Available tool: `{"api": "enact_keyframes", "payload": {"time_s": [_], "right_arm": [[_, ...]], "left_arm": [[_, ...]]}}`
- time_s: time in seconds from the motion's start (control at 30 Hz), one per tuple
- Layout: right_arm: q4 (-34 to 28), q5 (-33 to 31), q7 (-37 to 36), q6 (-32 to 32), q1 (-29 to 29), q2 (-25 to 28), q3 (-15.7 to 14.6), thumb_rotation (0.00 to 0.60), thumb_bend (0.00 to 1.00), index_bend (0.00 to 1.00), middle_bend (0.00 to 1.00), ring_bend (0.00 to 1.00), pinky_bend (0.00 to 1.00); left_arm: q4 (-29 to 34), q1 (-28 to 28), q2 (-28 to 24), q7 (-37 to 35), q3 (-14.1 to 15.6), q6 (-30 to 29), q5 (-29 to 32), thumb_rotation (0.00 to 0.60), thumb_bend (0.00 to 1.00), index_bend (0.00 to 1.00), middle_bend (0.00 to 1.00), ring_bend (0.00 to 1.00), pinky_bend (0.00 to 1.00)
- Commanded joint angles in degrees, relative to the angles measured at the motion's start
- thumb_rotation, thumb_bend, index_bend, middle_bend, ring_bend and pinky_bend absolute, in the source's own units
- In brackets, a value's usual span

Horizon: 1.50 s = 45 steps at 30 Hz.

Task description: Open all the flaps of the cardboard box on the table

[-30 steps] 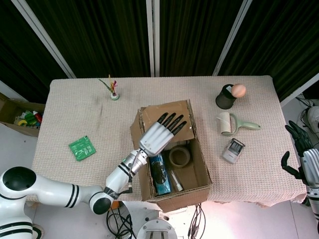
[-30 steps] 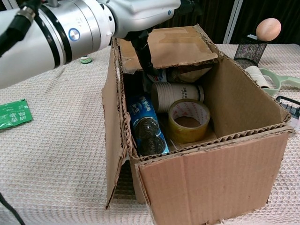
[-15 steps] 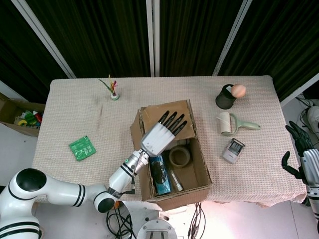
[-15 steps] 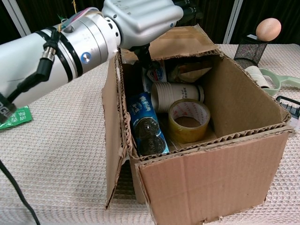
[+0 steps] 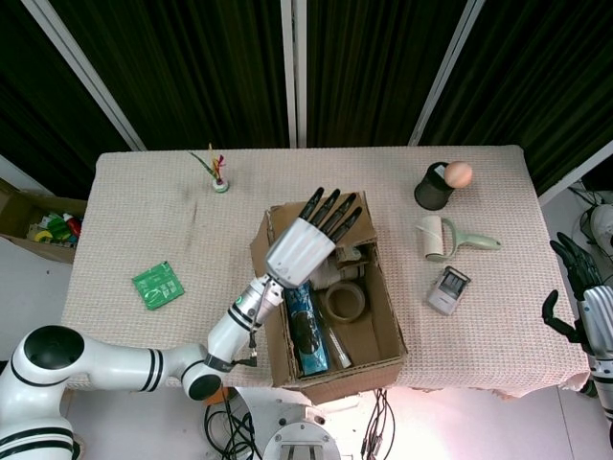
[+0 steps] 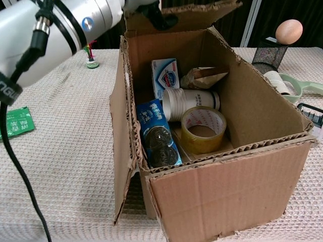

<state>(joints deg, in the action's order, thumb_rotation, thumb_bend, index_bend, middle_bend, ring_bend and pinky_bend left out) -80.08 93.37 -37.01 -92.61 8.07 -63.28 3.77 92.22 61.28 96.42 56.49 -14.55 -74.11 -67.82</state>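
At the centre of the frame, my left hand, fingers extended and holding nothing, presses under the far flap of the cardboard box on the surface. My right hand hangs open at the lower right edge.

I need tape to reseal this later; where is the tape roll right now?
The tape roll lies inside the cardboard box, on its floor toward the front in the chest view, between the cookie pack on its left and the box's right wall, just before the white cup.
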Motion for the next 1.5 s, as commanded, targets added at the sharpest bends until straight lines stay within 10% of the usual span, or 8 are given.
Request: {"api": "enact_keyframes", "payload": {"time_s": [0.03, 0.7, 0.93, 1.03, 1.17, 1.33, 1.5], "right_arm": [[-0.1, 0.0, 0.1, -0.1, -0.1, 0.1, 0.0, 0.573, 0.79, 0.0, 0.01, 0.0, 0.0], [-0.4, -0.3, -0.1, -0.3, -0.5, 0.8, 0.2, 0.572, 0.79, 0.0, 0.01, 0.0, 0.0], [1.0, 0.2, -1.2, -0.1, -0.5, 0.7, -0.2, 0.571, 0.79, 0.0, 0.01, 0.0, 0.0], [1.7, 1.5, 0.1, -0.9, -0.8, 0.6, -0.8, 0.571, 0.79, 0.0, 0.0, 0.0, 0.0], [2.9, 0.9, 9.1, -1.5, -2.1, 0.0, -1.0, 0.57, 0.78, 0.0, 0.0, 0.0, 0.0], [1.9, -2.9, 25.4, -0.1, -4.2, -0.8, -1.1, 0.561, 0.79, 0.0, 0.0, 0.0, 0.0], [1.0, -5.5, 33.1, -0.2, -6.3, -1.9, -1.3, 0.555, 0.79, 0.0, 0.0, 0.0, 0.0]], "left_arm": [[-2.3, 0.8, -1.3, -0.6, -2.7, -0.1, -0.2, 0.6, 0.36, 0.0, 0.0, 0.03, 0.14], [-30.5, 7.0, 3.0, -6.5, -10.6, 5.9, 5.5, 0.6, 0.24, 0.0, 0.0, 0.02, 0.14], [-25.7, 2.5, -1.7, -8.0, -10.4, 5.4, 8.5, 0.599, 0.06, 0.0, 0.0, 0.02, 0.14], [-11.8, -3.3, -8.1, -11.3, -10.3, 5.7, 12.2, 0.402, 0.05, 0.0, 0.0, 0.02, 0.14], [11.6, -14.7, -24.0, -16.5, -4.2, 6.4, 11.3, 0.118, 0.05, 0.0, 0.0, 0.02, 0.14], [23.0, -28.0, -40.8, -24.4, 8.0, 5.4, 2.1, 0.092, 0.05, 0.0, 0.05, 0.02, 0.14], [16.2, -41.9, -44.6, -41.9, 17.1, -3.8, -10.4, 0.029, 0.04, 0.0, 0.05, 0.02, 0.14]]}}
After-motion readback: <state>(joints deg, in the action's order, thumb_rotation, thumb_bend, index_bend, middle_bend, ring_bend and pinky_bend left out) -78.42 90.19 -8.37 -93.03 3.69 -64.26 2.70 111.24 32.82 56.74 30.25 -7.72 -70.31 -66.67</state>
